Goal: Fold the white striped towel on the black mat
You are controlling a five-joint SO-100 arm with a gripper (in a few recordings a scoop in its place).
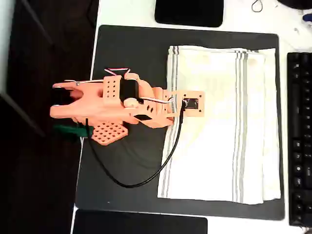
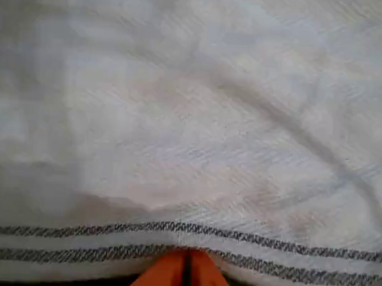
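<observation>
White desk [image 1: 131, 14] is carrying the mat [image 1: 131, 53], which is taking up most of the overhead view, with a keyboard [image 1: 300, 136] lying along its right side and a glossy black rectangle [image 1: 189, 12] sitting beyond its top edge.

Nearest the wrist camera, the orange pincer [image 2: 185, 271] is showing its two tips pressed close together, with only a thin dark slit between them, right at the striped hem of the towel [image 2: 191, 136]. Whether cloth is being pinched there I cannot tell; the hem seems to be lying just past the tips rather than between them.

From above, the arm [image 1: 107, 105] is reaching from the left, its wrist hanging over the towel's [image 1: 224, 146] left striped edge. The towel is lying flat on the right half of the mat, and a doubled edge along its right side suggests that one fold is already in place.

So the step in hand looks like the grasp of the left hem. The next move is calling for a sure pinch of the hem, a lift, then a carry across toward the right edge.
</observation>
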